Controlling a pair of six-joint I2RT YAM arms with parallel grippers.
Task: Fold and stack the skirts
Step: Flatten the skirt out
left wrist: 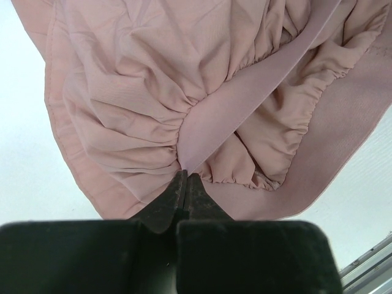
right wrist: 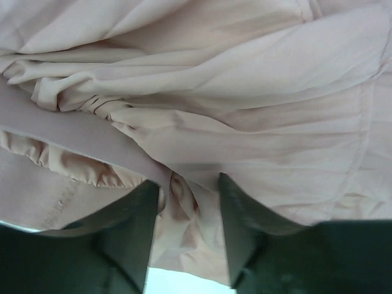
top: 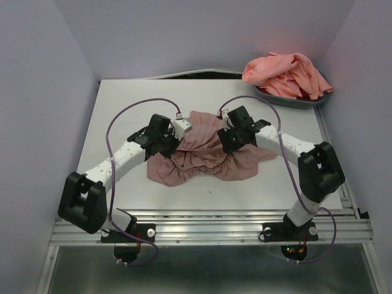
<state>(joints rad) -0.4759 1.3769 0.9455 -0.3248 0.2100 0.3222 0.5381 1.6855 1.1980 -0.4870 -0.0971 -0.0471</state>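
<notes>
Pinching the mauve skirt (top: pixel 208 160) by its waistband (left wrist: pixel 245 92), your left gripper (left wrist: pixel 184 184) is clamped tight. Your right gripper (right wrist: pixel 190 208) gapes around a loose fold, seemingly not gripping. The skirt lies bunched in the middle of the table (top: pixel 122 104). Lift now and the right side likely slips free, crumpling it.

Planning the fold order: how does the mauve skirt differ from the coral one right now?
The mauve skirt lies rumpled in the middle of the table; the coral skirt sits heaped in the grey bin at the far right corner. Mauve is dull and dusty; coral is brighter. Both are unfolded.
</notes>
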